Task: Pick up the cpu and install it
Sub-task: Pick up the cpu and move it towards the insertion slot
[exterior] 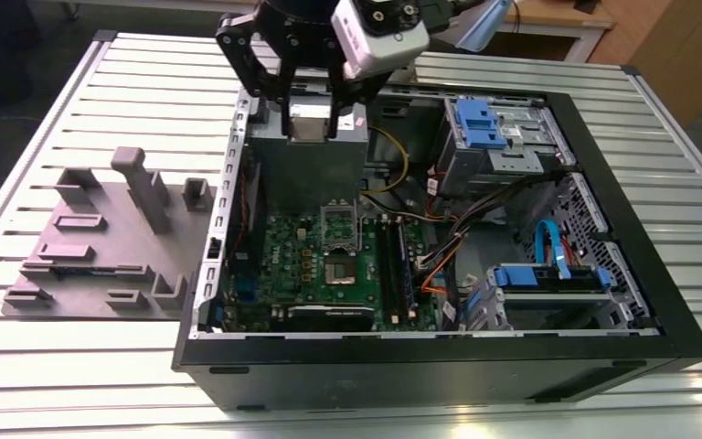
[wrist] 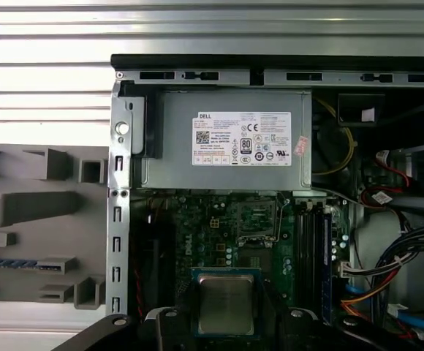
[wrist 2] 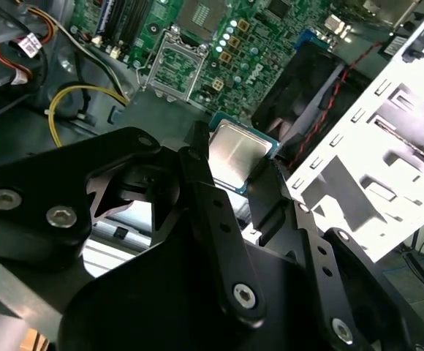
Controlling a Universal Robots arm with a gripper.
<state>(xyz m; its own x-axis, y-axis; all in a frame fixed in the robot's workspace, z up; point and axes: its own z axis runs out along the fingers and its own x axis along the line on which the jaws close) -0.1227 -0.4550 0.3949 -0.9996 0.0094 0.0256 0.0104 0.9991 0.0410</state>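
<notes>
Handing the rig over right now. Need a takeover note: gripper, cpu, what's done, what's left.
Gripper: shut on the cpu, held in the air over the open computer case, near the grey box.
Done: cpu picked up.
Left: cpu not installed. The motherboard socket holds no chip and its metal frame stands raised.
</notes>
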